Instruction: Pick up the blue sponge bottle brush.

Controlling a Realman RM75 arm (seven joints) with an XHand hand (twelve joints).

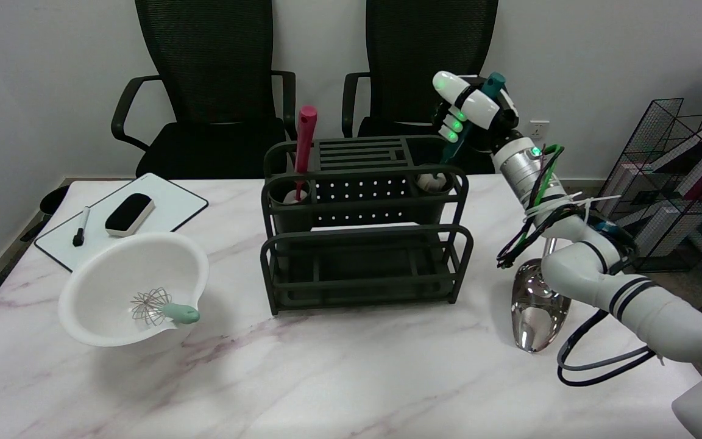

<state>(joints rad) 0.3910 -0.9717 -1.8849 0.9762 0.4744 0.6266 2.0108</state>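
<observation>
Head view: worktop (351,378) carries a dark rack (363,231) at centre, white bowl (134,286) with a whisk (162,308) at left, whiteboard (162,201) behind it, metal scoop (537,311) at right under the arm. Right arm reaches in from lower right, up and over the rack's back right corner. Right hand (473,113) is wrapped around the upper handle of the brush (456,143), fingers clamped on it; teal handle tip pokes out above the hand. Brush long axis runs steeply, tip leaning right, lower end going down-left into the rack's right cup (433,180), where a pale head shows at the rim. Sponge end looks not yet clear of the cup. Judgement: the move turns on pulling along that axis, up and slightly right, or the head may snag the rim or rail. Red brush (303,146) stands in the left cup, well apart.
</observation>
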